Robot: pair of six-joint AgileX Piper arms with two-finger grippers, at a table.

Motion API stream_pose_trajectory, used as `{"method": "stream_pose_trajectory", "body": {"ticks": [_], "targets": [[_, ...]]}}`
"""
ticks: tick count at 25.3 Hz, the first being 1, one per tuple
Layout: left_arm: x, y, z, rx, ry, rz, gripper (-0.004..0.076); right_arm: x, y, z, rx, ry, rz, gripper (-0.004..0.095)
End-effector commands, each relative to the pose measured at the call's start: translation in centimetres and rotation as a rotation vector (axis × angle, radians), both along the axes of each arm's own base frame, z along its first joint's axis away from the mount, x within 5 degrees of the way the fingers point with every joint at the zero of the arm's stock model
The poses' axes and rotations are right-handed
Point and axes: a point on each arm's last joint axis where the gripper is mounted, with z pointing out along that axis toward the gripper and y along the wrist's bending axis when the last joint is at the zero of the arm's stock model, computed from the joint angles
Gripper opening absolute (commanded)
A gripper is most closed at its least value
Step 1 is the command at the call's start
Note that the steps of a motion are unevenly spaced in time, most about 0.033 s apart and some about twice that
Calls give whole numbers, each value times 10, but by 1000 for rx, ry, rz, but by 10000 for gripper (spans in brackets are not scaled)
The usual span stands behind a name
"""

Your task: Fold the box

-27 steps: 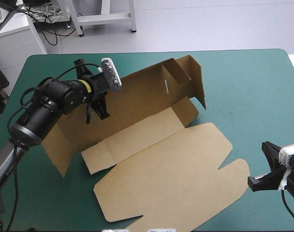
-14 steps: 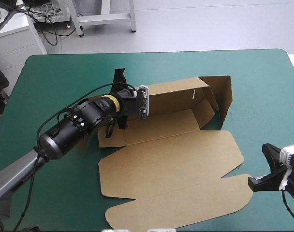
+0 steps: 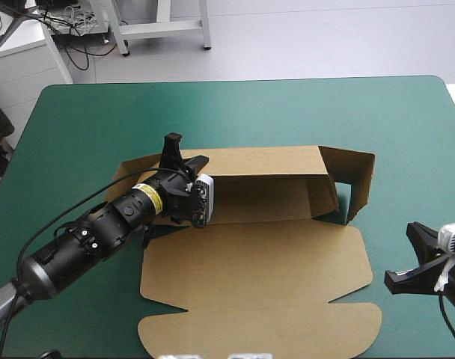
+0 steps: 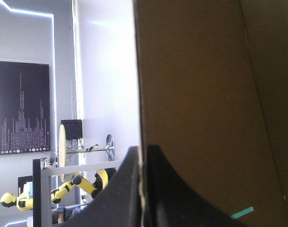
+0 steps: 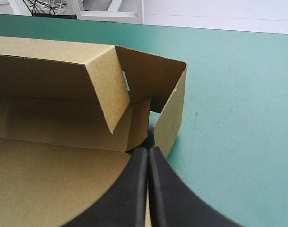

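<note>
The brown box [image 3: 265, 258] lies mid-table with its lid flat toward the front edge. Its back wall [image 3: 265, 161] stands raised, and the right end flap [image 3: 358, 179] is up and bent round. My left gripper [image 3: 179, 158] is at the left end of the back wall, shut on the top edge of the board. In the left wrist view the gripper [image 4: 141, 156] pinches the box wall [image 4: 196, 94], which fills the space ahead. My right gripper [image 3: 418, 262] rests off the lid's right edge, shut and holding nothing. In its own view the gripper [image 5: 148, 152] points at the raised corner flap [image 5: 170, 113].
Bare teal-green cover [image 3: 407, 127] surrounds the box at the back and right. The lid's front flap [image 3: 257, 333] reaches close to the table's front edge. The left arm lies across the table's left front part.
The left arm has swung the box round with the wall in its grip. The box now sits square to the table and nearer the front. The right gripper has stayed put.
</note>
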Motion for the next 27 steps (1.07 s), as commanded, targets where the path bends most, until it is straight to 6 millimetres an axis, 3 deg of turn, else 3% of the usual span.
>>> {"method": "stream_pose_trajectory", "body": {"ticks": [1, 10, 14, 19, 23, 27], "targets": [[-9, 2, 25, -78, -107, -40, -6, 1, -1, 13, 28, -76, -21, -15], [-2, -7, 19, -108, -109, -67, -6, 5, -1, 12, 35, -61, -26, -14], [13, -12, 2, -96, -52, -41, -6, 14, -1, 10, 39, -28, -29, -14], [18, -10, 1, -147, -31, -18, -6, 29, -1, 8, 35, 17, -32, 5], [19, -9, -5, -108, 7, 2, -6, 45, 0, 12, 36, 54, -31, 124], [20, -10, -8, -96, 19, 8, -6, 62, 0, 31, 34, 32, -37, 411]]}}
